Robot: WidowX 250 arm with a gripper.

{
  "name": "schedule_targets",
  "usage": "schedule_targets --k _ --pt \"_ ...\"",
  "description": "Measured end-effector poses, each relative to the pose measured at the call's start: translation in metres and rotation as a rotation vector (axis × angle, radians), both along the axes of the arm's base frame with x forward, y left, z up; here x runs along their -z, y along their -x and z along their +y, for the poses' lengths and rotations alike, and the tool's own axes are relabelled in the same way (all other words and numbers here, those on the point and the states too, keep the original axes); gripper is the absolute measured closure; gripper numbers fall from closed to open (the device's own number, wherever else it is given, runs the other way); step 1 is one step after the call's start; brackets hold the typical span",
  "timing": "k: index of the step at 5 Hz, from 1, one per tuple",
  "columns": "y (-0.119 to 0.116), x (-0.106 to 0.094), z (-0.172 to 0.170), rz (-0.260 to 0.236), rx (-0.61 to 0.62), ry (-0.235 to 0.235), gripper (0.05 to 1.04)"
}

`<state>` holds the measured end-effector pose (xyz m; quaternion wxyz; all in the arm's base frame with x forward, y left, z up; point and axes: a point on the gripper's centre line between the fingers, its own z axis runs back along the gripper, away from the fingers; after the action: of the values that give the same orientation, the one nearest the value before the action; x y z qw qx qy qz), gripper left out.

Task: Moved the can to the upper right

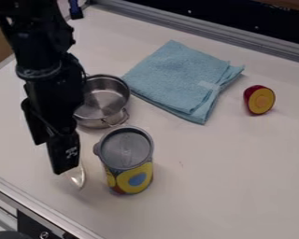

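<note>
Markings: white print on my gripper (52,158), too small to read.
Count: one can (130,161), one metal pot (103,99), one blue cloth (180,77), one cut fruit (260,100), one small shiny object.
Can: upright, grey lid, yellow-and-blue wrap; lower centre, beside me, near the pot.
Pincer: released, fingers apart.

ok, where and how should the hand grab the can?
I'd take the can by its round body just below the grey lid, from straight above: it stands upright, and the pot behind crowds that side.
</note>
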<state>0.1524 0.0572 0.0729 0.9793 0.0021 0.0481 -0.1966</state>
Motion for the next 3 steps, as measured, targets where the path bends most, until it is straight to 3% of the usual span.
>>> schedule_targets --k 1,2,3 --pt "-0.011 0.007 -0.006 -0.005 0.017 -0.053 0.086" --pt "-0.007 0.033 -0.03 -0.04 -0.003 -0.083 0.086" --pt "-0.014 0.042 -0.046 -0.053 -0.012 -0.066 0.086"
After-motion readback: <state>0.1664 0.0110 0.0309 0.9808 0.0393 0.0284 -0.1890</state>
